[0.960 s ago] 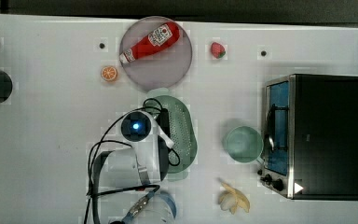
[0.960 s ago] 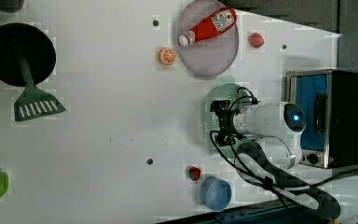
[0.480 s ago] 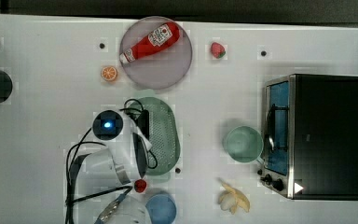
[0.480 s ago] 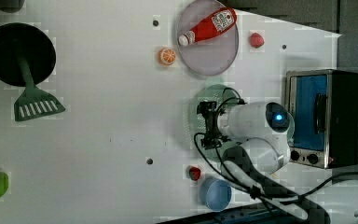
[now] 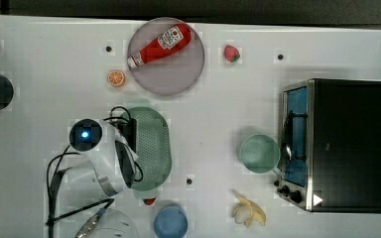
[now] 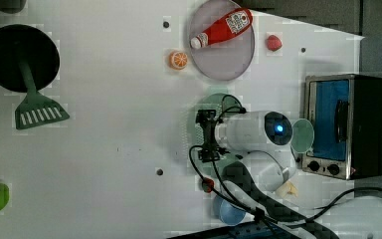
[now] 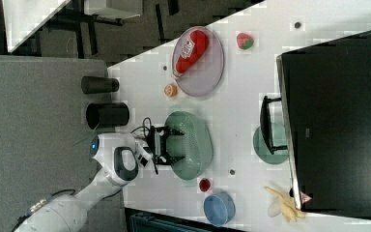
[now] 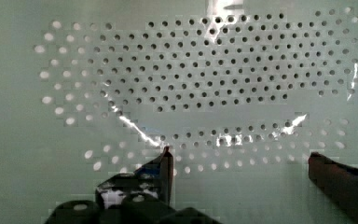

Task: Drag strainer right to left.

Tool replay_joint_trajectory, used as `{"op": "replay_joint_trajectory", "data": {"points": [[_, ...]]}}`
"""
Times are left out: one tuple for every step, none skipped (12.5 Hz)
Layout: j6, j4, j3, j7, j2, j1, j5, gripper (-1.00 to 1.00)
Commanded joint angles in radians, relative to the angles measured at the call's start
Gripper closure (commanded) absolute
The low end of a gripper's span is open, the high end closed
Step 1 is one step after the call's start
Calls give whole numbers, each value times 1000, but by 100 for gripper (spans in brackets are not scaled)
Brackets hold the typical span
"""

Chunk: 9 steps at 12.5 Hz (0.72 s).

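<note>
Right view: hand (image 7: 174, 145) inside strainer (image 7: 193, 140)

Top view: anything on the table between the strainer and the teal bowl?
Nothing: bare white table between the strainer and the teal bowl in the top view.

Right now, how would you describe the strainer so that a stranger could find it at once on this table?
Start at the toaster oven on the top view's right and go left past the round teal bowl. The strainer lies near the table's middle, below the grey plate with the ketchup bottle, with the open gripper over it. It is pale green, oblong and full of small holes; the bowls are round and plain.
</note>
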Motion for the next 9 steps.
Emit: {"op": "replay_joint_trajectory", "data": {"points": [[-10, 30, 22, 59, -22, 40, 21, -100], [-10, 43, 22, 58, -13, 52, 28, -100], [-11, 57, 23, 58, -4, 64, 42, -100], [-12, 74, 23, 59, 6, 75, 57, -100], [-13, 89, 23, 59, 16, 87, 71, -100], [-13, 106, 23, 58, 25, 99, 87, -100], [-14, 124, 23, 60, 34, 111, 101, -100], [-17, 142, 23, 64, 44, 123, 119, -100], [-17, 159, 23, 66, 55, 134, 134, -100]]}}
